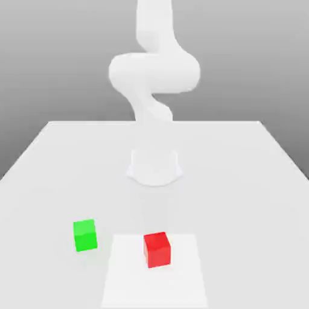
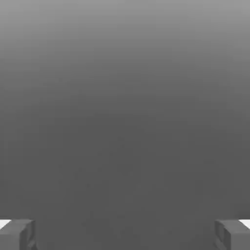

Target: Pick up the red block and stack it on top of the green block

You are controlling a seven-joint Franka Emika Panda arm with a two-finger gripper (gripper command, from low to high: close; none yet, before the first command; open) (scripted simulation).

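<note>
Matte red is the colour of the red block (image 1: 157, 249), a small plain cube that is seen resting flat on a paler square patch (image 1: 181, 283) of the white table (image 1: 241, 181), towards the near edge in the exterior view. It is judged to be light and rigid, with nothing fragile about it; its flat, dull faces should not be slippery. A hold is best taken across two opposite vertical sides, at about mid-height, so that the cube is not tipped when lifted.

The green block (image 1: 85, 235), a cube of like size, stands apart from it on the exterior view's left, slightly farther back. The two are not touching, and bare table lies between them.

The gripper (image 2: 125, 234) is seen in the hand view with its fingertips (image 2: 17, 234) spread wide at either side, and nothing is held between them.

Open room is plentiful: nothing else stands on the table, and the arm (image 1: 154, 78) rises well behind both cubes. The near edge is judged the only boundary to be minded.
</note>
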